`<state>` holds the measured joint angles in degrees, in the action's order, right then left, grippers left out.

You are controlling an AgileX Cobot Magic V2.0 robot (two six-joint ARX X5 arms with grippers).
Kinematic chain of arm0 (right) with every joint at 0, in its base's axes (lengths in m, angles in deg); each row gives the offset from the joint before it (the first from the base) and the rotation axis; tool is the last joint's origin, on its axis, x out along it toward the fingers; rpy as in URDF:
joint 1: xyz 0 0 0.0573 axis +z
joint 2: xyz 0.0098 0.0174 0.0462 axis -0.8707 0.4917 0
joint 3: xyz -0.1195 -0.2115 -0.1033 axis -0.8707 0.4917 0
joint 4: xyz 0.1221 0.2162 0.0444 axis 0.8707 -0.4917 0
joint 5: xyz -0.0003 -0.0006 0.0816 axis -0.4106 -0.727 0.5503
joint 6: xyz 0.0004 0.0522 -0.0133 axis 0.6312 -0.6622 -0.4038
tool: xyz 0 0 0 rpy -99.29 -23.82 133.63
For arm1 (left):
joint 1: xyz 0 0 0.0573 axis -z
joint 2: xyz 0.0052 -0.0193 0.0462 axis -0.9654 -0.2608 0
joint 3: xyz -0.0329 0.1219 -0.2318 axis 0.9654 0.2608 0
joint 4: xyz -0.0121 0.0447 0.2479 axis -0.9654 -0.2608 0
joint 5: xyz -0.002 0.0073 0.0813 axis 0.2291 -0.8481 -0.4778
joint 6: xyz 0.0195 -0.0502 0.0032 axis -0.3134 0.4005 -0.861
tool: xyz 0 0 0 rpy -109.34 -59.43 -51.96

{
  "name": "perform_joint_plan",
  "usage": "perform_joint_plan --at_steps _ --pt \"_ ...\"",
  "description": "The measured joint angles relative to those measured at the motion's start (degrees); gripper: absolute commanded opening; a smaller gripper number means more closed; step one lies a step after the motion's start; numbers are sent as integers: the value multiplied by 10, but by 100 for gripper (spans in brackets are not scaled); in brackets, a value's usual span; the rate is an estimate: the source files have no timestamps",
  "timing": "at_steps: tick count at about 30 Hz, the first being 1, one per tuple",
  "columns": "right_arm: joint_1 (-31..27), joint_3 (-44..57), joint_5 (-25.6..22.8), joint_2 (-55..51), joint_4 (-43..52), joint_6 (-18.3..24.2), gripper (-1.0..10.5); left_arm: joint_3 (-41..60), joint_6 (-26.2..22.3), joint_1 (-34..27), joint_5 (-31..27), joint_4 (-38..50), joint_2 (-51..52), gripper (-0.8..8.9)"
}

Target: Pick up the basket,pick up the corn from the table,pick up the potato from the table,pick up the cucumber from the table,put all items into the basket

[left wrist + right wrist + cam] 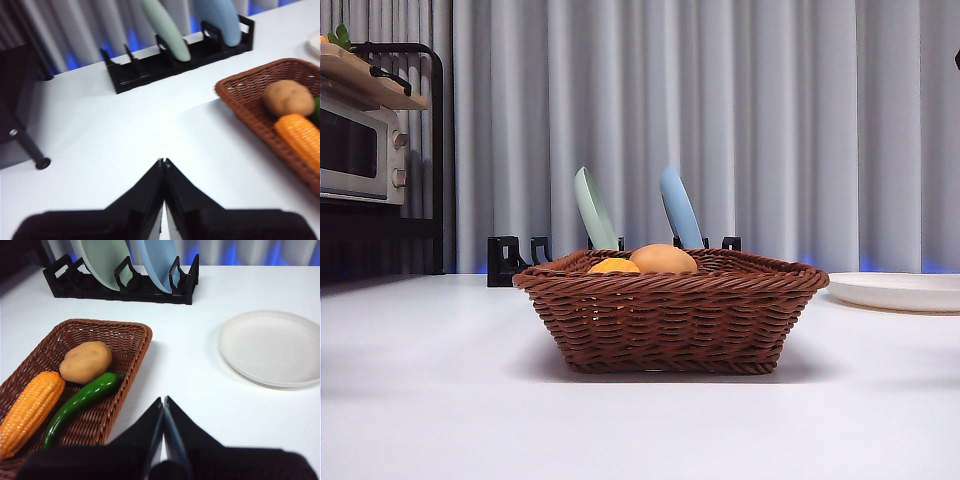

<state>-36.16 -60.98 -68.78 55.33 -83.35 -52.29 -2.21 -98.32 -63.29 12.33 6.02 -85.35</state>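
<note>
Hovering over bare white worktop (420,400), left gripper (164,162) has its jaws pressed together, holding nothing; basket (250,107) sits off to one side of it, well apart. Right gripper (163,401) likewise has jaws together and empty, just beside the basket's near rim.

Black dish rack (125,287) stands behind the basket, carrying a pale green plate (102,257) and a blue plate (155,257), both upright on edge. Cream plate (272,347) lies flat beside the basket, apart from it. Microwave (360,150) on a dark shelf at the far edge, grey curtain behind.

Open worktop all round the basket, widest in front; nothing between either gripper and the rim.

Basket is brown wicker, shallow, flared sides, braided rim. Inside: orange-yellow corn (30,407), tan potato (86,361), and the dark green cucumber (80,402) lying beside them, touching the potato. Front view shows only corn and potato tops above the rim.
</note>
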Motion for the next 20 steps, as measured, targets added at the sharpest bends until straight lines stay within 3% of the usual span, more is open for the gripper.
perform_joint_plan --at_steps 8,20 --pt "0 0 0 0 0 0 1 174 1 -90 6 70 164 -3" --pt "0 0 0 0 0 0 1 260 23 -105 9 73 214 -3"
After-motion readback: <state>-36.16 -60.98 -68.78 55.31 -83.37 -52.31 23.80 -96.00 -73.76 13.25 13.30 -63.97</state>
